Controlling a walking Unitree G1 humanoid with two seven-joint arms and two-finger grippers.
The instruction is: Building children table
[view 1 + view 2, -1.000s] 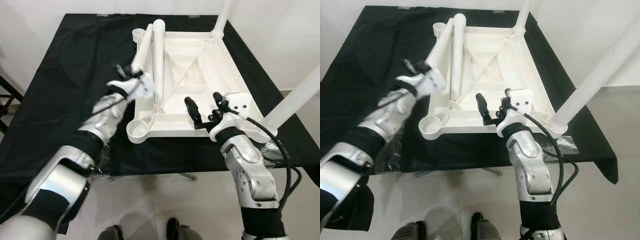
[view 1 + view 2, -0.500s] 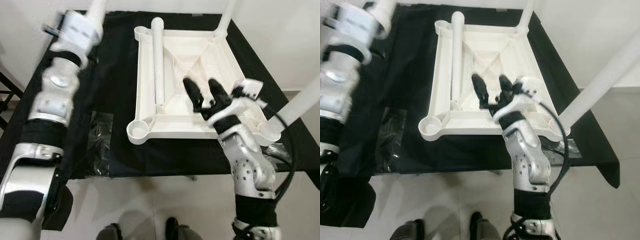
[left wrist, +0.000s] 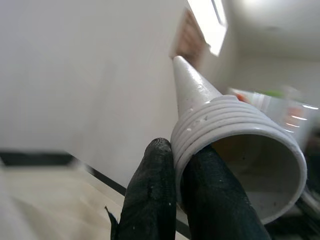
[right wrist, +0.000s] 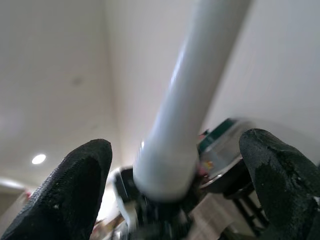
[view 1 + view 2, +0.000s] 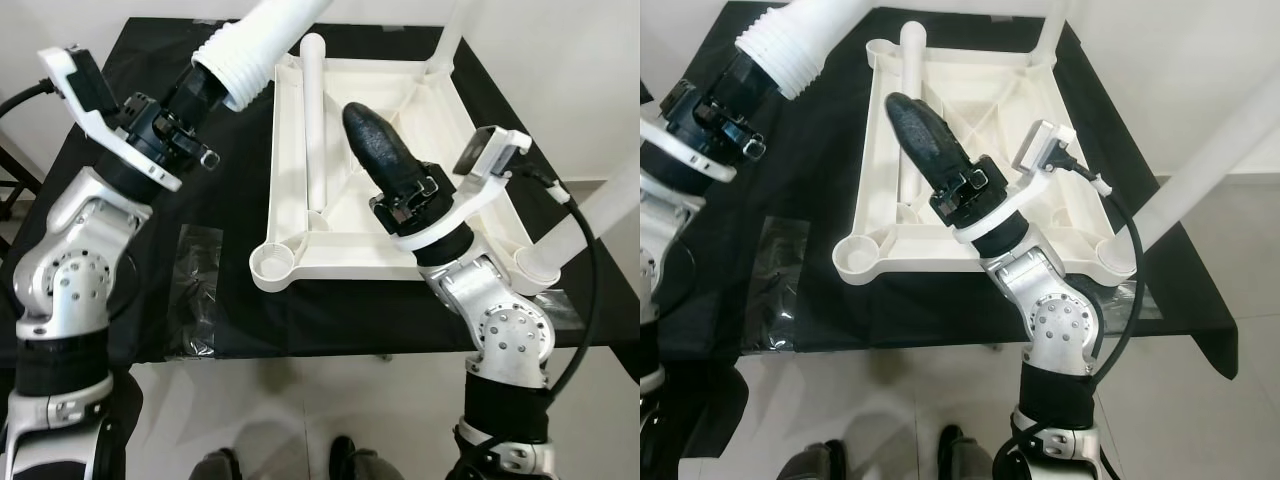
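The white children's tabletop [image 5: 290, 215] lies upside down on a black-clothed table. Two white legs stand in its right corner sockets, one far [image 5: 447, 35] and one near [image 5: 600, 215]. A loose leg [image 5: 315, 120] lies inside the frame along its left side. The near-left socket [image 5: 272, 263] is empty. My left gripper [image 5: 185, 100] is raised above the table's left side, shut on the rim of another leg's ribbed threaded end [image 3: 235, 130], one finger inside the hollow end. My right gripper [image 5: 368, 125] is lifted over the tabletop and points up toward the camera, its fingers [image 4: 82, 185] wide apart and holding nothing.
A clear plastic bag [image 5: 195, 290] lies on the black cloth [image 5: 120, 250] left of the tabletop, and another [image 5: 555, 300] sits near the right front corner. White walls surround the table. Pale floor lies below the table's front edge.
My left arm lifted a leg out of the tabletop, up and to the left. My right gripper rose from the near rim and now points up over the tabletop.
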